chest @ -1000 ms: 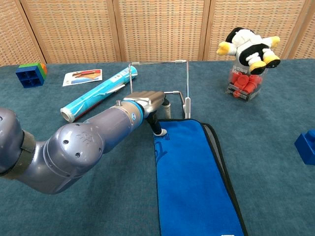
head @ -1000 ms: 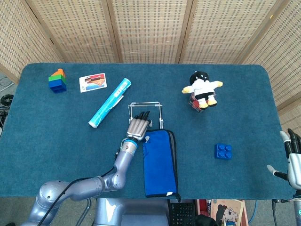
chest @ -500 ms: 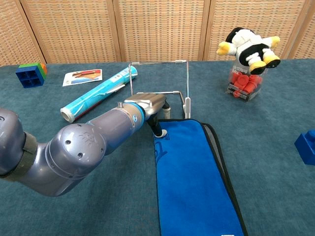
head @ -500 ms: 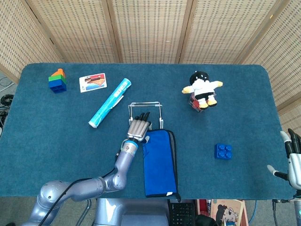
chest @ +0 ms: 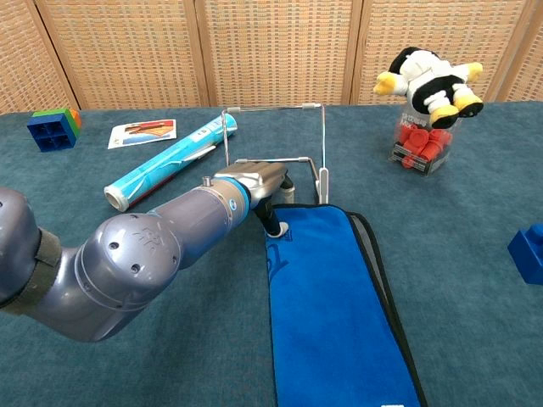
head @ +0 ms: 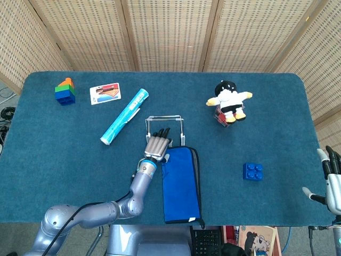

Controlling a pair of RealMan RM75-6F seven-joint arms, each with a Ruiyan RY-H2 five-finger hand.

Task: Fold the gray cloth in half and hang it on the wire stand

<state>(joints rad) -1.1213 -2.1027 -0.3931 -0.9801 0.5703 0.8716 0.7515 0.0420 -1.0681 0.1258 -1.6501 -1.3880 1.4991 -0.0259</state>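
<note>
The cloth [head: 181, 184] lies flat on the table as a long folded strip, blue on top with a dark gray edge along its right side [chest: 339, 305]. The wire stand [head: 165, 118] stands upright just beyond its far end [chest: 273, 108]. My left hand [head: 157, 143] lies at the cloth's far left corner, its fingers stretched out under the stand's frame. Its thumb [chest: 274, 225] touches the cloth's corner, and the cloth is not lifted. My right hand [head: 331, 178] hovers by the table's right front edge, fingers apart and holding nothing.
A light blue roll [head: 124, 117] lies left of the stand, with a card [head: 105, 93] and stacked bricks [head: 65, 92] further left. A plush penguin on a red cup box [head: 229, 101] stands at the right rear. A blue brick [head: 252, 170] sits right of the cloth.
My left hand has edged very slightly back from the stand; the cloth and my right hand have not moved.
</note>
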